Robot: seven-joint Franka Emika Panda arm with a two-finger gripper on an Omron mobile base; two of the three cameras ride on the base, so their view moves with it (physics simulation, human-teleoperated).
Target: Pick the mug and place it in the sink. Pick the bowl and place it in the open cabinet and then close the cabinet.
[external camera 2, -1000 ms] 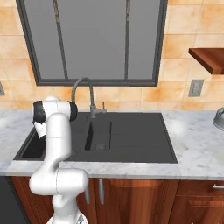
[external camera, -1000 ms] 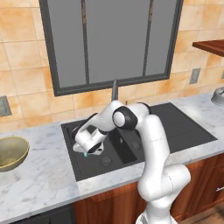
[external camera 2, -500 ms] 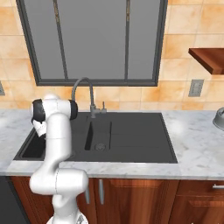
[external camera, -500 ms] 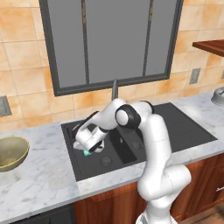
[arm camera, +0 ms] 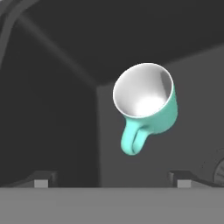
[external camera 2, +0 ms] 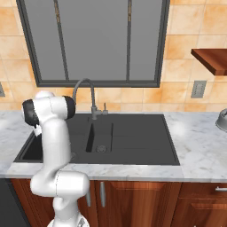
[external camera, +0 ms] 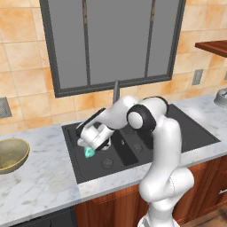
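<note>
Over the sink's (external camera: 177, 128) left basin, our hand (external camera: 91, 144) has just spread apart (mug (arm camera: 146, 105) released, already on the basin floor); bowl (external camera: 11, 155) comes next.

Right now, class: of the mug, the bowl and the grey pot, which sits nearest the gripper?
The teal mug, in the sink under the open gripper; bowl and pot sit on the counter.

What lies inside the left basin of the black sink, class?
The teal mug is in the sink's left basin, below the open gripper, beside the drain. Its pale inside looks empty. The arm covers part of the basin floor.
</note>
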